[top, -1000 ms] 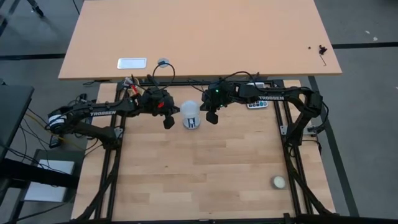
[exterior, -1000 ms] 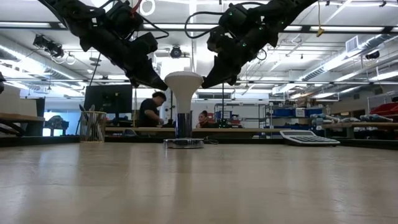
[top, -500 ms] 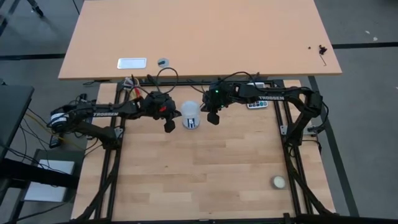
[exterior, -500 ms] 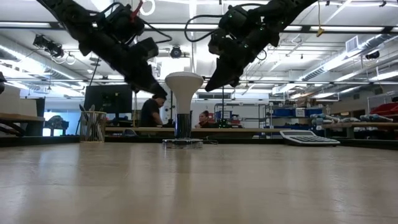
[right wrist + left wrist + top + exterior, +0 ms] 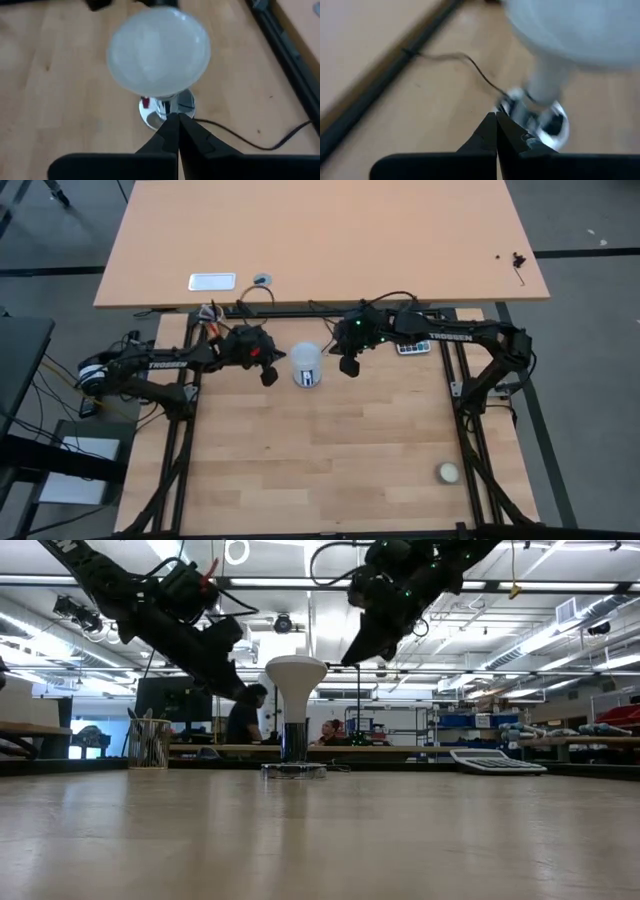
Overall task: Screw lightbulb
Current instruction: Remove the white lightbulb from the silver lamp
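While both closed, left gripper [image 5: 268, 376] and right gripper [image 5: 349, 367] flank lightbulb [image 5: 307, 364].

Beyond my wooden worktable [image 5: 330, 450] stands a larger tan table [image 5: 320, 240]. Farther off, a workshop: ceiling strip lights [image 5: 560, 585], shelving [image 5: 470, 725] at right, a seated person [image 5: 240, 715].

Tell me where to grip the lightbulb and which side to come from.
Probably grip the lightbulb across its wide white dome, coming down from above. It stands upright in the socket disc, dome topmost and clear, while its neck tapers too narrow near the base.
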`<action>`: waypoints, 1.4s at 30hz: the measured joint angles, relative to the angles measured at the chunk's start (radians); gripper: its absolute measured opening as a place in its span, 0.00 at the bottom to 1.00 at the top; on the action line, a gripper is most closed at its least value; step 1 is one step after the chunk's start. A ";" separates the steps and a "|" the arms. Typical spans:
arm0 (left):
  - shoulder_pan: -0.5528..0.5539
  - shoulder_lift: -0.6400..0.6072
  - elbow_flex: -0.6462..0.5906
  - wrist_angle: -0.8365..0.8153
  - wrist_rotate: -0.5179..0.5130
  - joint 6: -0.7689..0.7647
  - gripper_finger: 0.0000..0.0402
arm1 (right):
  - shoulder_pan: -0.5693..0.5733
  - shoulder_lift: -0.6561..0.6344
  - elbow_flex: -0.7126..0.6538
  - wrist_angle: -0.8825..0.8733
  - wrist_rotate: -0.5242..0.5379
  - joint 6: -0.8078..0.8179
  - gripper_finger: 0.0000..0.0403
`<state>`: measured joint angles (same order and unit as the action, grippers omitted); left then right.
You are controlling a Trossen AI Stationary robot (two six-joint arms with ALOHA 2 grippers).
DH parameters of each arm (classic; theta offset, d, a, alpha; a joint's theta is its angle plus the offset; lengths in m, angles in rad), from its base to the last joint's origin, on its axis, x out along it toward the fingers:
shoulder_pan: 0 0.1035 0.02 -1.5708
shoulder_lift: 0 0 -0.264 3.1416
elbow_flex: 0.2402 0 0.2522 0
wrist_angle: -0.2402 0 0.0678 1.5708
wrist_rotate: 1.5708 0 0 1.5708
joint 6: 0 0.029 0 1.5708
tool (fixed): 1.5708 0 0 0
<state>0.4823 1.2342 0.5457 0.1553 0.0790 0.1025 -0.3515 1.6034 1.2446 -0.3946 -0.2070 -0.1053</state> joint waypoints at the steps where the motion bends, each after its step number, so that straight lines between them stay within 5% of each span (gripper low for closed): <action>1: 0.021 -0.001 0.001 0.027 0.014 0.003 0.00 | 0.007 -0.005 0.000 0.007 0.000 0.001 0.03; 11: 0.156 0.000 0.002 0.254 0.254 -0.032 0.00 | 0.106 -0.004 0.000 0.176 -0.003 0.004 0.02; 20: 0.165 0.056 0.075 0.270 0.311 0.000 0.00 | 0.120 0.044 0.001 0.299 -0.010 0.025 0.02; 30: 0.164 0.184 0.144 0.261 0.411 0.003 0.00 | 0.114 0.080 0.001 0.272 -0.006 0.028 0.02; 42: 0.165 0.183 0.150 0.220 0.473 0.003 0.00 | 0.070 0.097 0.001 0.248 -0.015 0.028 0.02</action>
<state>0.6471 1.4174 0.6952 0.3749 0.5522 0.1056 -0.2817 1.7000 1.2453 -0.1471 -0.2222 -0.0775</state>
